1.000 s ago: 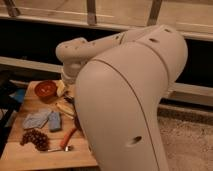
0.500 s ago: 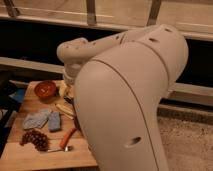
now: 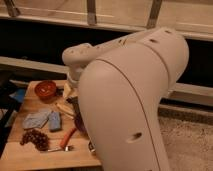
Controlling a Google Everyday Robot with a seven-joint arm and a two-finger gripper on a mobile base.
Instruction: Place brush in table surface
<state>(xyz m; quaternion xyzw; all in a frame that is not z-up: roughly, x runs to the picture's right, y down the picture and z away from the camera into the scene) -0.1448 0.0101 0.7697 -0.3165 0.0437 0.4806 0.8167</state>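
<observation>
1. Brush: I cannot pick it out. The white arm (image 3: pixel 130 100) covers the right half of the counter (image 3: pixel 30 156).
2. Pincer: partly visible left of the arm, over the far end of the counter by the red bowl. It stands released.
3. Containers: a red bowl (image 3: pixel 46 89) sits at the far left of the counter. A dark purple bowl (image 3: pixel 78 120) is mostly hidden by the arm, so I cannot tell what it contains.
4. Loose items: a grey cloth (image 3: pixel 36 119), a blue pad (image 3: pixel 55 120), a bunch of grapes (image 3: pixel 34 138), a pale stick (image 3: pixel 64 108) and an orange-handled utensil (image 3: pixel 68 138).
</observation>
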